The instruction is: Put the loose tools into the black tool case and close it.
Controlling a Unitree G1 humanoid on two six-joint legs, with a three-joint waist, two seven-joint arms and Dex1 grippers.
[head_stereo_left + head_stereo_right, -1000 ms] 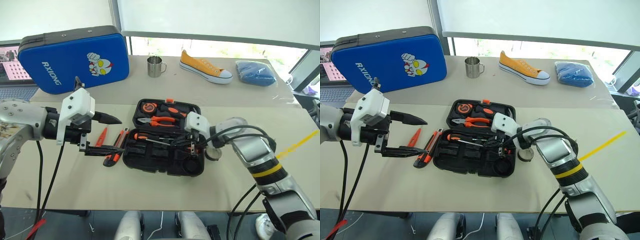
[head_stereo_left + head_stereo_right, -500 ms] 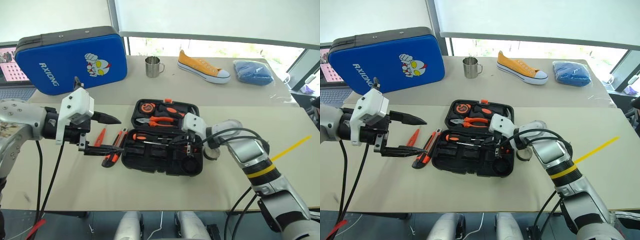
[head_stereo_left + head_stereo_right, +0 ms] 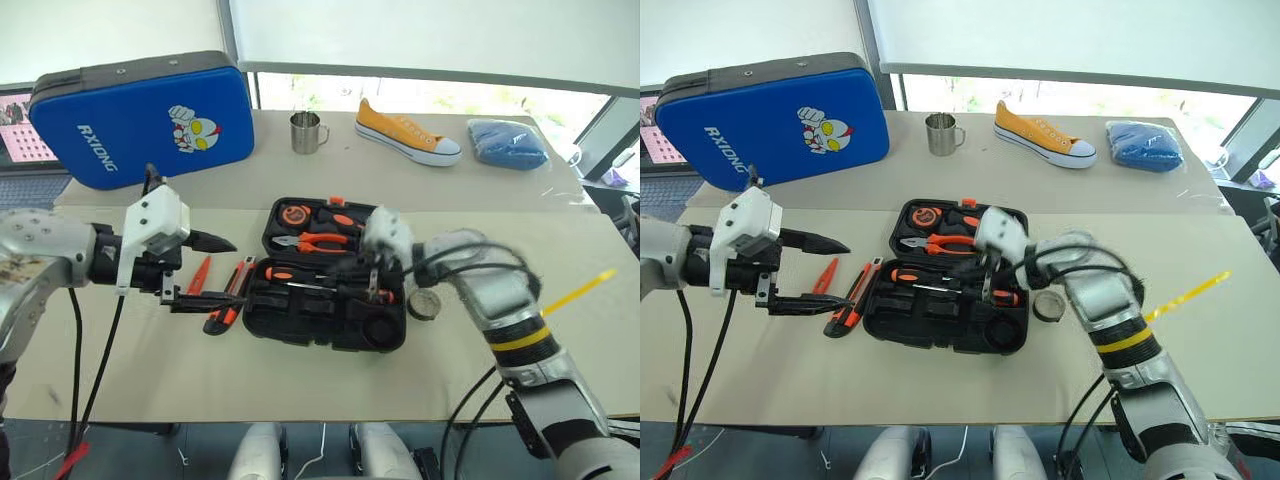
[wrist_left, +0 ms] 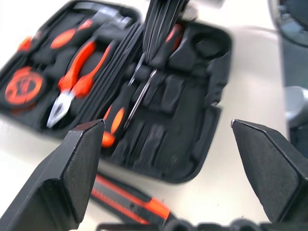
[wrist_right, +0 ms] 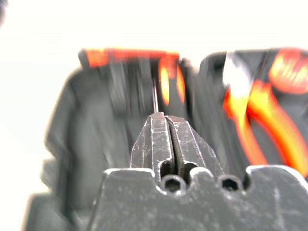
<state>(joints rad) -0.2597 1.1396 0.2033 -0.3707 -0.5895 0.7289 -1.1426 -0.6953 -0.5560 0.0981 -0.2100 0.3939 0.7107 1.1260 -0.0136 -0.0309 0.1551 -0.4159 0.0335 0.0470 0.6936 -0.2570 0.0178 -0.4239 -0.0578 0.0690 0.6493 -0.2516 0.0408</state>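
The black tool case (image 3: 392, 338) lies open at the table's centre. Two long screwdrivers (image 4: 114, 123) rest in its near half, pliers (image 3: 318, 241) and a tape measure (image 3: 296, 214) in the far half. My right gripper (image 3: 372, 283) hovers over the near half, fingers (image 5: 153, 139) pressed shut. A thin shaft shows just past the tips; whether they touch it is unclear. A slim orange screwdriver (image 3: 200, 273) and a utility knife (image 3: 231, 301) lie left of the case, under my open left gripper (image 3: 848, 272). A small tape roll (image 3: 425, 303) sits right of the case.
A big blue case with a cartoon figure (image 3: 140, 115) stands at the back left, beside a laptop (image 3: 15, 120). A metal mug (image 3: 308, 132), a yellow shoe (image 3: 408, 132) and a blue cloth (image 3: 510, 145) lie along the far table. A yellow strip (image 3: 585, 290) marks the right.
My right gripper has lifted up out of the case's near half. My left gripper has barely moved, staying open.
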